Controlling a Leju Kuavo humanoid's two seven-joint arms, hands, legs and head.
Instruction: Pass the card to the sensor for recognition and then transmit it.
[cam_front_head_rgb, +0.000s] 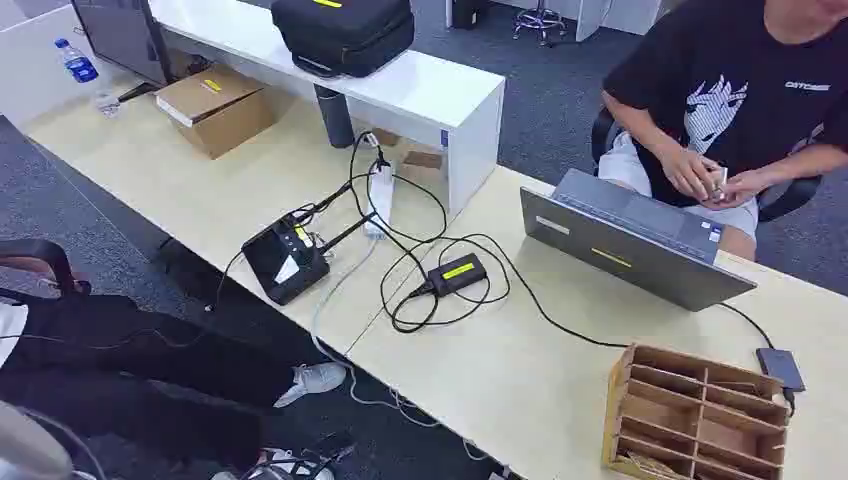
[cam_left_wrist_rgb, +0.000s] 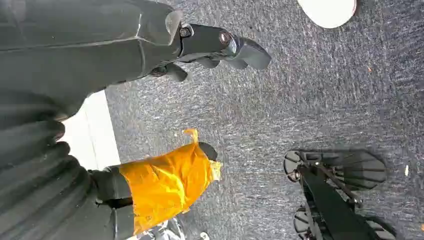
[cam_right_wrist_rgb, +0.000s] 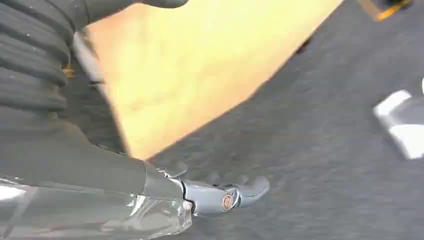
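Observation:
A black sensor device with a small screen lies on the pale desk, cabled to a power strip. A seated person at the far side holds a small light object in both hands; I cannot tell whether it is the card. My left hand hangs over grey carpet, dark fingers stretched out, the orange-taped thumb apart from them, nothing held. My right hand hangs beside a blurred wooden surface, fingers extended and holding nothing.
On the desk are a grey laptop, a black adapter with a yellow label, loose cables and a wooden slotted organiser. A cardboard box and black bag sit further back. Another person's legs lie at the left.

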